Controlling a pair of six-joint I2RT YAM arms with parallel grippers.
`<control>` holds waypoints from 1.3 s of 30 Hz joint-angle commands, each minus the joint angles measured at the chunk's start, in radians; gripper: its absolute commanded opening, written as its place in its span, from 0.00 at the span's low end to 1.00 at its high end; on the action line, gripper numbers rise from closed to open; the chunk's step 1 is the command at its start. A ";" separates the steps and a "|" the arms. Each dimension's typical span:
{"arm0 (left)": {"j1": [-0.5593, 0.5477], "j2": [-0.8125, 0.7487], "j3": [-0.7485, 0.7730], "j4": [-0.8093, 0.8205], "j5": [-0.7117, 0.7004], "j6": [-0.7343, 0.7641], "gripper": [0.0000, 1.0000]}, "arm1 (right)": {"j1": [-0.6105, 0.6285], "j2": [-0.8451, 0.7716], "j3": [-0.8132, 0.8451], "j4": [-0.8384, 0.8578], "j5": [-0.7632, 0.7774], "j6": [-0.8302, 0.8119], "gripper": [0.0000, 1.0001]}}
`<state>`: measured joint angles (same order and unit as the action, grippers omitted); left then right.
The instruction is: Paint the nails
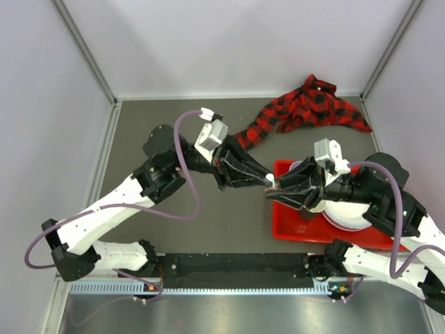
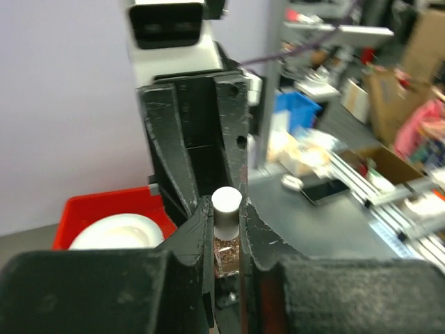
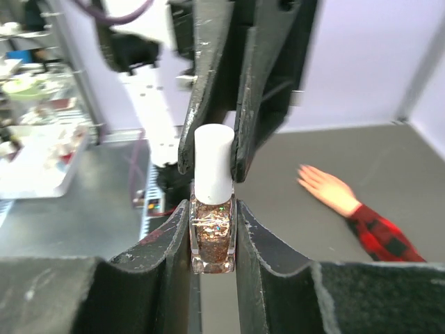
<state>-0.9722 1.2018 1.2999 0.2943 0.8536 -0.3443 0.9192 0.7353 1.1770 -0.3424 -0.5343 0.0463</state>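
A small nail polish bottle [image 3: 212, 240] of brown glitter with a white cap [image 3: 213, 163] is held in the air between both grippers. My right gripper [image 3: 212, 223] is shut on its glass body. My left gripper [image 2: 226, 209] is shut on the white cap [image 2: 226, 203]. In the top view the left gripper [image 1: 266, 179] and the right gripper [image 1: 278, 186] meet tip to tip at the red tray's left edge. The pale mannequin hand [image 3: 327, 188] lies flat on the table on its plaid sleeve [image 3: 386, 240]. Its nails are too small to make out. In the top view the sleeve [image 1: 306, 108] shows and the hand is hidden by my left arm.
A red tray [image 1: 292, 229] with a white bowl [image 1: 348, 214] lies under my right arm; both also show in the left wrist view, tray [image 2: 87, 209] and bowl [image 2: 118, 233]. White walls close off the back and sides of the dark table [image 1: 229, 229].
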 commanded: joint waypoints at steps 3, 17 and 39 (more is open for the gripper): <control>0.096 0.108 0.072 -0.276 0.424 0.107 0.00 | 0.000 0.023 -0.020 0.198 -0.099 0.059 0.00; 0.150 -0.208 -0.116 -0.202 -0.333 -0.102 0.65 | 0.000 0.059 0.046 -0.003 0.198 -0.023 0.00; 0.006 -0.125 -0.057 -0.196 -0.890 -0.279 0.61 | -0.002 0.167 0.121 -0.099 0.531 -0.083 0.00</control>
<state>-0.9249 1.0473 1.1831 0.0479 0.0269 -0.6552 0.9188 0.8936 1.2266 -0.4683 -0.0570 -0.0269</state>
